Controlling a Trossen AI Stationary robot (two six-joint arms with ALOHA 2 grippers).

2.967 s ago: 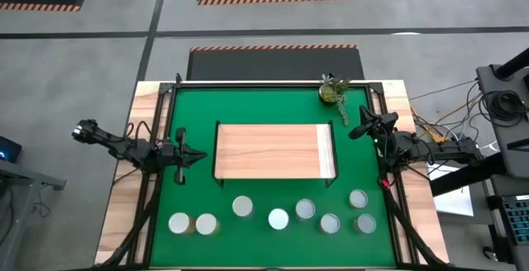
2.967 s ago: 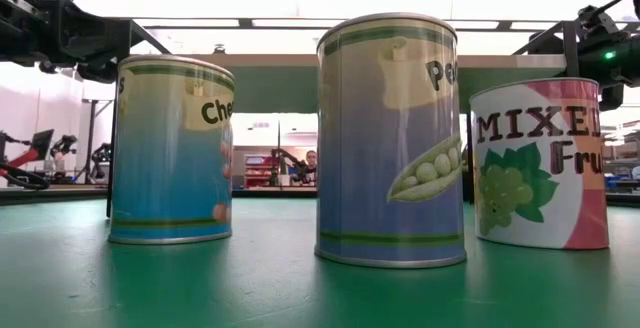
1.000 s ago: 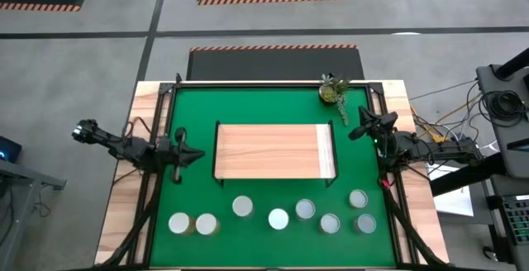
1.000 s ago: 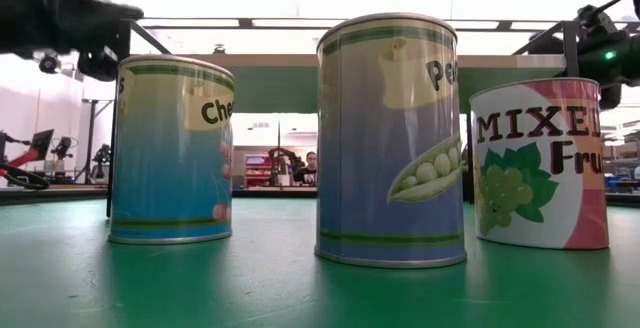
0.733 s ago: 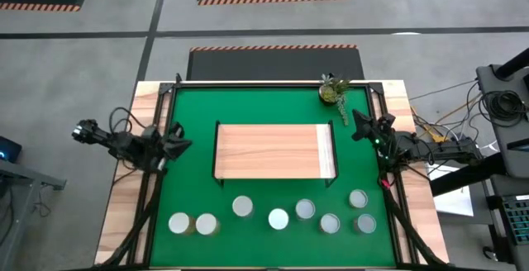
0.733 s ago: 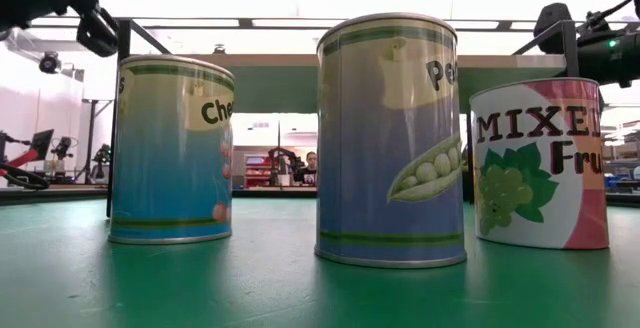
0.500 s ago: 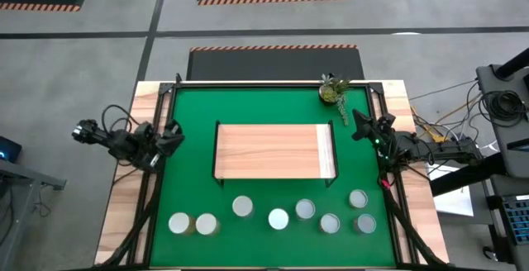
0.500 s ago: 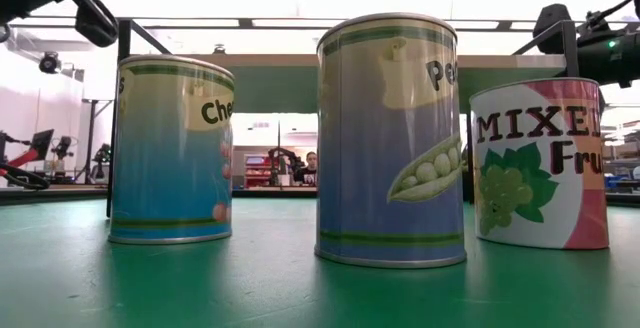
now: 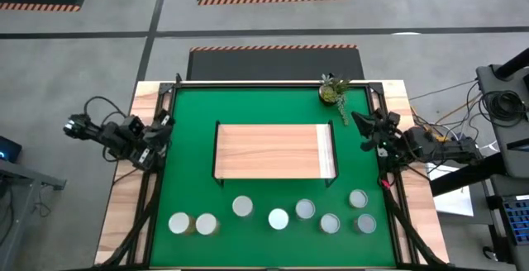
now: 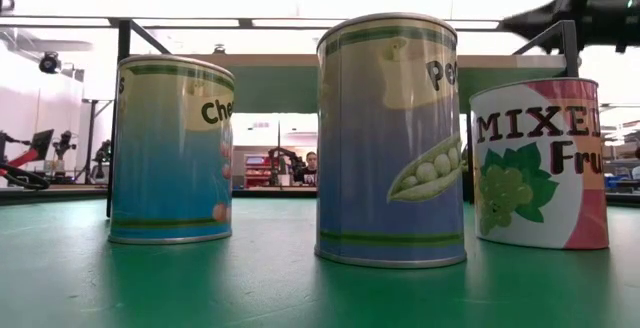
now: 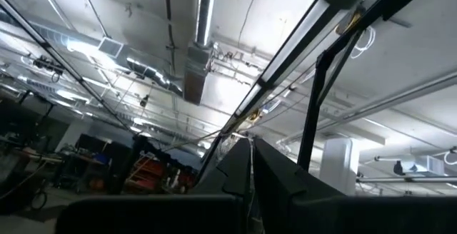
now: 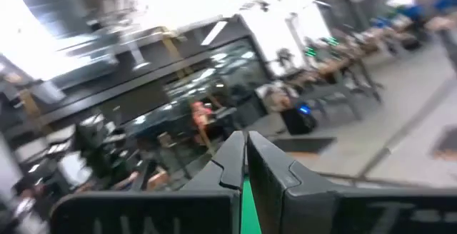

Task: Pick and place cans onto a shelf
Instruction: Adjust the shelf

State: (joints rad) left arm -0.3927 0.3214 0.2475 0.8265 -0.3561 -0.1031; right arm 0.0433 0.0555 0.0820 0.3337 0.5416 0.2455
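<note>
Several cans with silver tops stand upright in a loose row along the green mat's near edge, from one can [image 9: 179, 222] at the left to another [image 9: 364, 222] at the right. The low view shows three up close: a cherry can [image 10: 170, 148], a peas can [image 10: 390, 138] and a mixed fruit can [image 10: 540, 163]. The shelf [image 9: 273, 151], light wood on a black frame, stands at the mat's middle with nothing on it. My left gripper [image 9: 167, 123] is raised at the mat's left edge, shut and tipped upward [image 11: 250, 152]. My right gripper [image 9: 356, 119] is raised at the mat's right edge, shut [image 12: 245, 140].
A small potted plant [image 9: 333, 89] stands at the mat's far right corner, close to my right gripper. A pale wooden border [image 9: 124, 197] frames the mat. Green mat lies bare between the shelf and the row of cans. A person [image 10: 311, 161] shows far off in the room behind.
My left gripper has risen, tipped upward and drawn back toward the table's left edge, staying shut. My right gripper has risen a little, rolled and tipped upward, also shut. The cans and the shelf have not moved.
</note>
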